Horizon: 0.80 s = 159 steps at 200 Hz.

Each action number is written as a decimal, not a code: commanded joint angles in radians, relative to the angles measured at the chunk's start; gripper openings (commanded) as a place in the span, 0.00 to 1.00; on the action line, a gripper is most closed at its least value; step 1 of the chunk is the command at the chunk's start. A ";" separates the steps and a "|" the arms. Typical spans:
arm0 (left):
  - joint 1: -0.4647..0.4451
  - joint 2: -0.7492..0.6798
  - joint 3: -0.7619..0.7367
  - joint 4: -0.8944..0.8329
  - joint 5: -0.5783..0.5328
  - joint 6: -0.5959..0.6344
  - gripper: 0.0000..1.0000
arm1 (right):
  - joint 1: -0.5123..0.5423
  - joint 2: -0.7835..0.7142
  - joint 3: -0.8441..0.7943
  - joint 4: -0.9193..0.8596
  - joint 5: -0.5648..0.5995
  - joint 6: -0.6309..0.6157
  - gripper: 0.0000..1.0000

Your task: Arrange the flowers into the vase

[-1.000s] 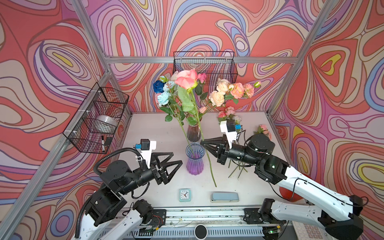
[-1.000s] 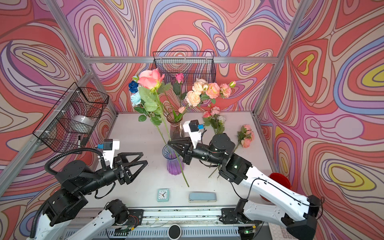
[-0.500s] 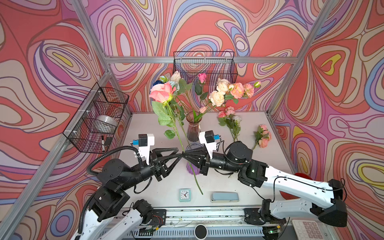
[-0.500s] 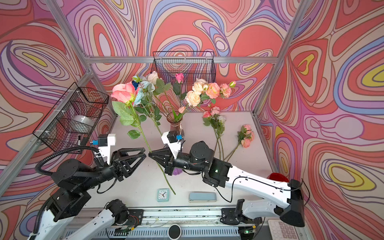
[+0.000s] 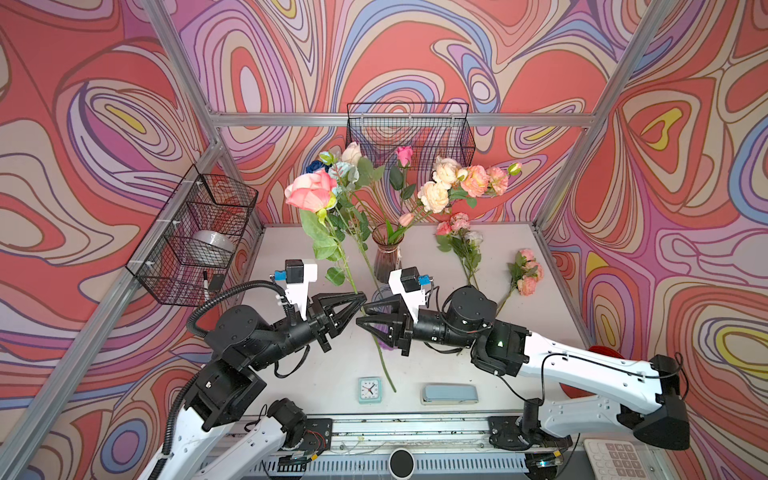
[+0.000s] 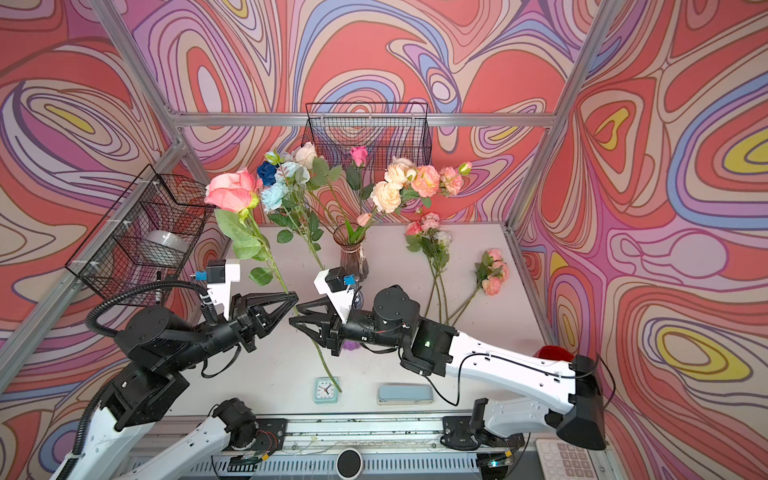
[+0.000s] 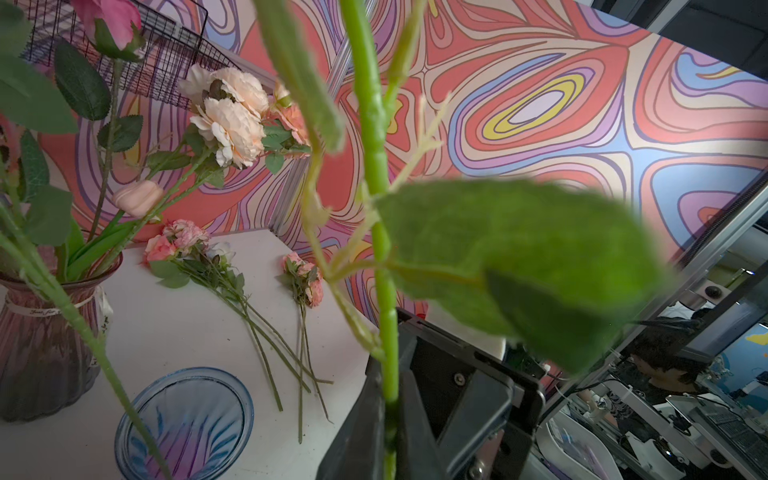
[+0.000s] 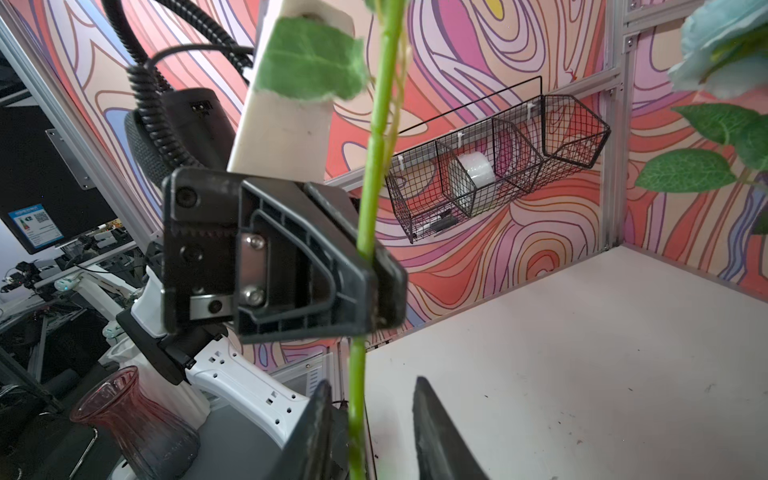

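"2 pincers held that stem?"

"Only 1. The left pincer [image 5: 364, 296] was clamped on the stem [image 7: 376, 166] of the pink rose [image 5: 309, 192]. The right pincer [image 5: 362, 313], just below it, stood apart around that stem."

"Where was the vase?"

"The blue vase [image 7: 208, 424] stood on the surface [image 5: 552, 299] just beneath the right pincer. The rose reached high above both."

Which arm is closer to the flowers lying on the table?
Right. The wrist of the right arm lies by the stem ends of the loose flowers. The left arm, fingers shut on a rose, is over on the left in both top views, far from them.
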 commanded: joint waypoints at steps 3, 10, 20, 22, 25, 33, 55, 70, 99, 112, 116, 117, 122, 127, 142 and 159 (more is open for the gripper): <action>-0.008 0.041 0.100 -0.005 -0.020 0.086 0.00 | 0.004 -0.077 -0.028 -0.035 0.089 -0.029 0.48; -0.008 0.061 0.133 -0.016 -0.033 0.117 0.00 | 0.004 -0.102 -0.044 -0.039 0.114 -0.036 0.49; -0.008 0.092 0.179 -0.026 -0.059 0.161 0.00 | 0.004 -0.142 -0.062 -0.048 0.150 -0.045 0.50; -0.007 0.098 0.187 -0.027 -0.065 0.170 0.00 | 0.004 -0.151 -0.066 -0.050 0.156 -0.047 0.50; -0.008 0.107 0.201 -0.028 -0.074 0.184 0.00 | 0.003 -0.164 -0.071 -0.052 0.163 -0.049 0.50; -0.008 0.134 0.235 -0.027 -0.097 0.220 0.00 | 0.003 -0.194 -0.082 -0.062 0.185 -0.056 0.50; -0.008 0.217 0.336 -0.001 -0.127 0.298 0.00 | 0.004 -0.267 -0.098 -0.090 0.220 -0.069 0.50; -0.008 0.270 0.381 0.044 -0.134 0.339 0.00 | 0.004 -0.300 -0.104 -0.107 0.237 -0.076 0.51; -0.008 0.352 0.403 0.144 -0.181 0.393 0.00 | 0.004 -0.340 -0.124 -0.121 0.256 -0.077 0.50; -0.008 0.387 0.390 0.191 -0.205 0.401 0.00 | 0.003 -0.352 -0.134 -0.120 0.264 -0.074 0.50; -0.007 0.396 0.385 0.206 -0.212 0.401 0.00 | 0.003 -0.354 -0.137 -0.121 0.267 -0.075 0.50; -0.007 0.399 0.383 0.209 -0.213 0.403 0.00 | 0.004 -0.355 -0.138 -0.121 0.268 -0.074 0.50; -0.008 0.412 0.375 0.223 -0.222 0.406 0.00 | 0.004 -0.360 -0.141 -0.121 0.269 -0.074 0.50; -0.008 0.424 0.367 0.236 -0.232 0.413 0.00 | 0.004 -0.363 -0.144 -0.121 0.270 -0.073 0.50; -0.008 0.458 0.339 0.263 -0.260 0.418 0.00 | 0.003 -0.374 -0.152 -0.125 0.275 -0.071 0.50; -0.008 0.479 0.283 0.282 -0.272 0.406 0.00 | 0.004 -0.387 -0.161 -0.132 0.280 -0.070 0.51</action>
